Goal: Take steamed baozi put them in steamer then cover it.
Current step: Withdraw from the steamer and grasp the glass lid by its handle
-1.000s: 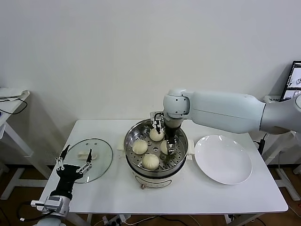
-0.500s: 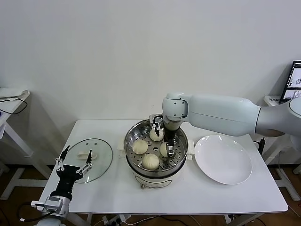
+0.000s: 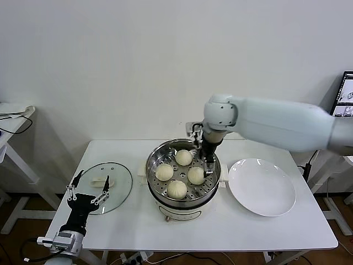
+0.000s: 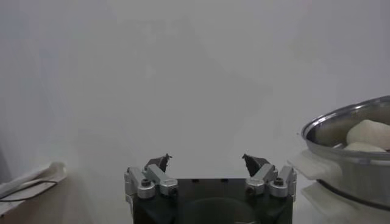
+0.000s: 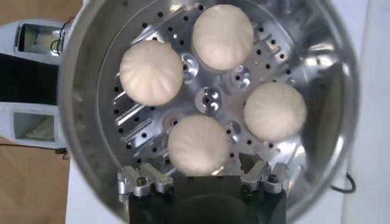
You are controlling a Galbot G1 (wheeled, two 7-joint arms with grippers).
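The steamer [image 3: 156,185] stands mid-table with four baozi on its perforated tray: back [image 3: 183,157], left [image 3: 164,171], right [image 3: 196,175] and front [image 3: 176,189]. My right gripper [image 3: 204,156] hangs open and empty just above the steamer's right side. In the right wrist view my right gripper [image 5: 206,165] is over the nearest baozi [image 5: 198,144], with its fingers apart and off the bun. The cover [image 3: 118,193] lies flat on the table to the left, white handle [image 3: 99,180] up. My left gripper [image 3: 88,190] is open beside the cover's front edge.
A white plate [image 3: 262,186] lies bare on the table right of the steamer. The left wrist view shows the steamer's rim [image 4: 353,152] off to one side of my left gripper [image 4: 206,159]. A monitor stands at the far right.
My right gripper has hardly moved over the steamer, with the right-hand baozi still on the tray. The left arm has barely moved.
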